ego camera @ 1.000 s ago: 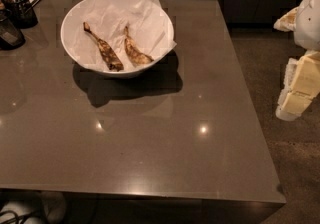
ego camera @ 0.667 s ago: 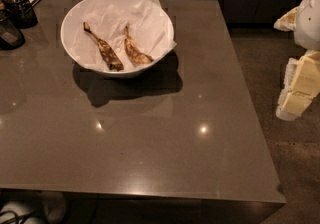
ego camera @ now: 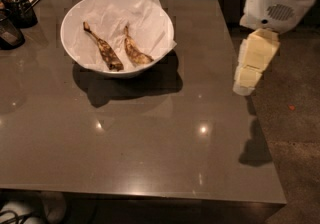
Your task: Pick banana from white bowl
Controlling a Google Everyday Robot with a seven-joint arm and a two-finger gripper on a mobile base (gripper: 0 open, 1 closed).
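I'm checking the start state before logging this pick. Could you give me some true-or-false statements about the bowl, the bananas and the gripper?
1. The banana lies inside the white bowl. True.
2. The gripper is holding the banana. False: it hangs near the table's right edge, well apart from the bowl.
3. A longer, darker banana lies to the left of it. True.
4. The bowl stands at the table's near edge. False: it stands toward the far left corner.
5. White paper lines the bowl. True.
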